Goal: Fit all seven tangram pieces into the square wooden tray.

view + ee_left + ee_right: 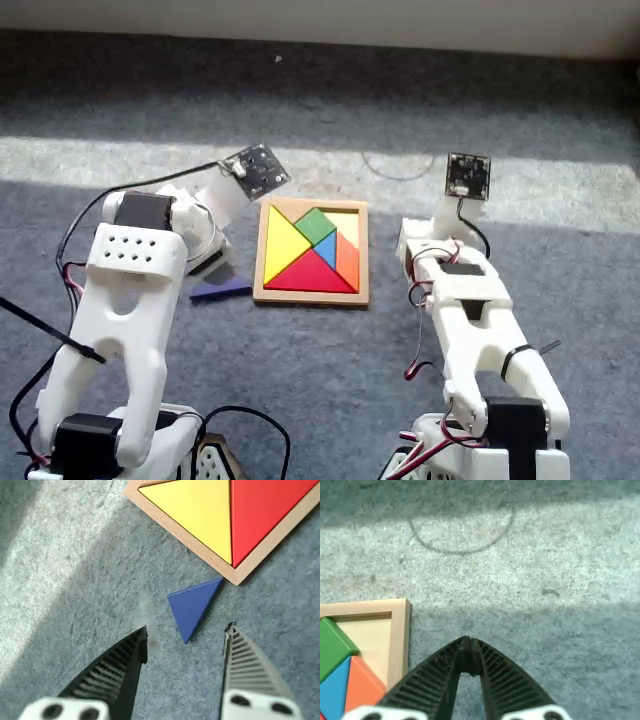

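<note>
Blue triangle [192, 607] lies at eight o'clock from the tray [310, 297]; up close, the left gripper [186, 629] gapes wide just by it. The right gripper [469, 641] is pinched closed.

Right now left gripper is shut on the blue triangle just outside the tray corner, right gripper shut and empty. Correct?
No. The left gripper is open, not shut on the blue triangle: the left wrist view shows it lying on the carpet between the spread fingers, touching neither. Rest holds: it lies just outside the tray corner; right gripper is shut and empty.
</note>
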Robot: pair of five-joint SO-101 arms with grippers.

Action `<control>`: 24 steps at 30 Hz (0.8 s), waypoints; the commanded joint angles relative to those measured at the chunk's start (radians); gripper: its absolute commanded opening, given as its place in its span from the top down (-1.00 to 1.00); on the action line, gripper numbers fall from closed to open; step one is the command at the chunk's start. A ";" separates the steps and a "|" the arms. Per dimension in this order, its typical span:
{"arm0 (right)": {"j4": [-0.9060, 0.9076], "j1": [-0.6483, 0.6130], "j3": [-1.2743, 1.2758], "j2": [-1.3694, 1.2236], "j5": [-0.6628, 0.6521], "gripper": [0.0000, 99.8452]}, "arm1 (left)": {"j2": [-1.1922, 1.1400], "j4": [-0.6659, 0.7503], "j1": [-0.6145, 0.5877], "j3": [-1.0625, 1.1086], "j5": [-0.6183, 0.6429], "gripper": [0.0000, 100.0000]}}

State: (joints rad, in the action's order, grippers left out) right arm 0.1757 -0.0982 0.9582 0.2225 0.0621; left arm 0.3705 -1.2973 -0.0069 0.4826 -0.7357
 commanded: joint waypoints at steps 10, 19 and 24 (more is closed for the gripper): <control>-0.021 0.053 -0.074 -0.042 0.002 0.98 | -0.438 -0.133 0.019 -0.257 -0.262 0.50; -0.021 0.053 -0.074 -0.042 0.000 0.98 | -0.647 -0.129 0.015 -0.372 -0.298 0.50; -0.021 0.053 -0.074 -0.042 0.000 0.98 | -0.722 -0.127 -0.001 -0.418 -0.298 0.50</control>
State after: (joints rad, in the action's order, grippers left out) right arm 0.1757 -0.0568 0.9291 0.1718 0.0621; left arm -0.3261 -1.4200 -0.0054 0.1343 -1.0242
